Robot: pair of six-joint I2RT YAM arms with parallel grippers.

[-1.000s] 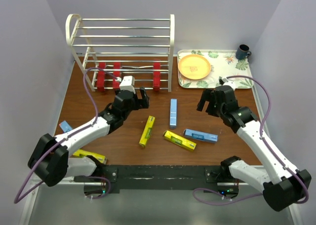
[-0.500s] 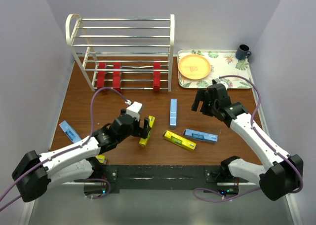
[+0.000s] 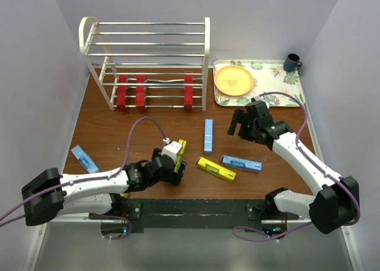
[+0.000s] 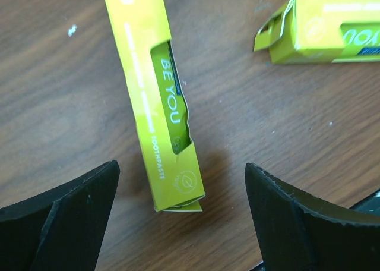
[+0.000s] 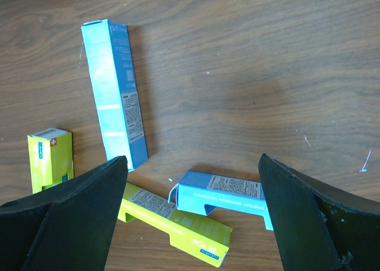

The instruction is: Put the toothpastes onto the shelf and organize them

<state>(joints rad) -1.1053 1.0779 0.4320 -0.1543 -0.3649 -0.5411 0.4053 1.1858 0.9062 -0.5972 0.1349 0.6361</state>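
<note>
The white wire shelf stands at the back left with three red cartons on its bottom tier. My left gripper is open, low over the near end of a yellow carton, which lies between its fingers in the left wrist view without touching them. A second yellow carton lies to its right and also shows in the left wrist view. My right gripper is open and empty above two light blue cartons. A third blue carton lies far left.
A floral tray at the back right holds an orange plate and a dark mug. Walls close in the table on the left, back and right. The right wrist view shows the blue cartons and a yellow one.
My left arm has drawn back from the shelf towards the near edge and come down over the yellow carton's near end. My right gripper has shifted a little left.
</note>
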